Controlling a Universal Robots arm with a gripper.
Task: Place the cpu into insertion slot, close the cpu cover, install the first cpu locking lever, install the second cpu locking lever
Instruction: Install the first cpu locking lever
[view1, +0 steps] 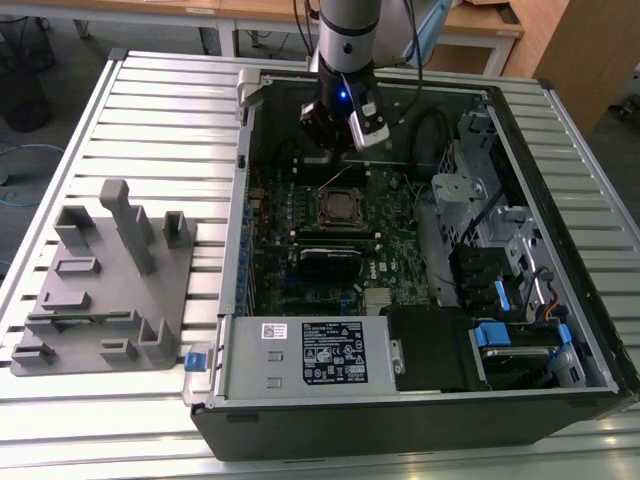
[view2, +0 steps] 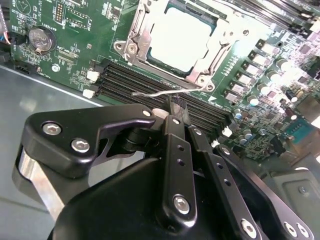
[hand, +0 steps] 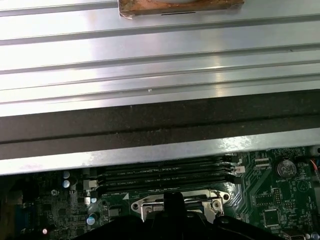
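Note:
The cpu (view2: 180, 37), a silver-grey square, lies in the insertion slot (view1: 340, 207) on the green board. The cpu cover (view2: 141, 36) lies flat around it as a metal frame. A thin silver locking lever (view2: 156, 93) sticks out along the socket's edge beside the memory slots. My gripper (view2: 175, 106) hovers just off this lever, its black fingers (view2: 172, 135) drawn together to a point with nothing seen between them. In the exterior view the gripper (view1: 338, 148) hangs over the board just behind the socket. In the first wrist view its dark tip (hand: 173, 199) overlaps the socket frame (hand: 142, 206).
The open computer case (view1: 560, 300) walls in the board. Inside are a power supply (view1: 310, 355), a black card (view1: 330, 262) and a drive cage (view1: 480, 200). A grey fixture tray (view1: 100, 290) sits on the slatted table at the exterior view's left. A coin battery (view2: 41, 39) lies near the socket.

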